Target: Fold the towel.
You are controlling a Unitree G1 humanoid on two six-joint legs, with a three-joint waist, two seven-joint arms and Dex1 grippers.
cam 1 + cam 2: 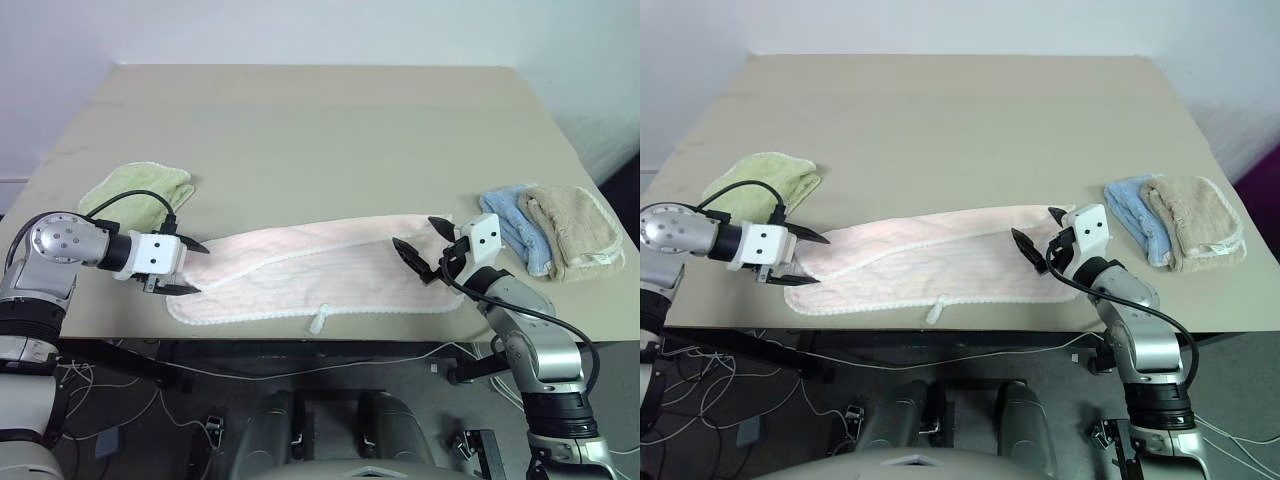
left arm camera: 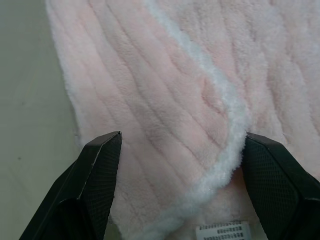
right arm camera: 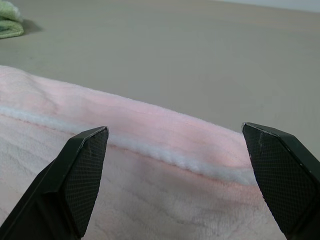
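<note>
- The towel (image 1: 320, 275) lies flat lengthwise on the bench (image 1: 320, 130), already doubled along its length, stretching between the 2 tools.
- The left tool (image 1: 178, 268) gapes wide over one end; the right tool (image 1: 420, 245) gapes wide over the other, nothing gripped by either.
- Soft, light, floppy terry: likely to sag and bunch, so pinching each end's corners through both layers looks best.
- No containers appear.

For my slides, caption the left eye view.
Both open end effectors, left and right, poised at opposite ends of the pink towel.
</note>
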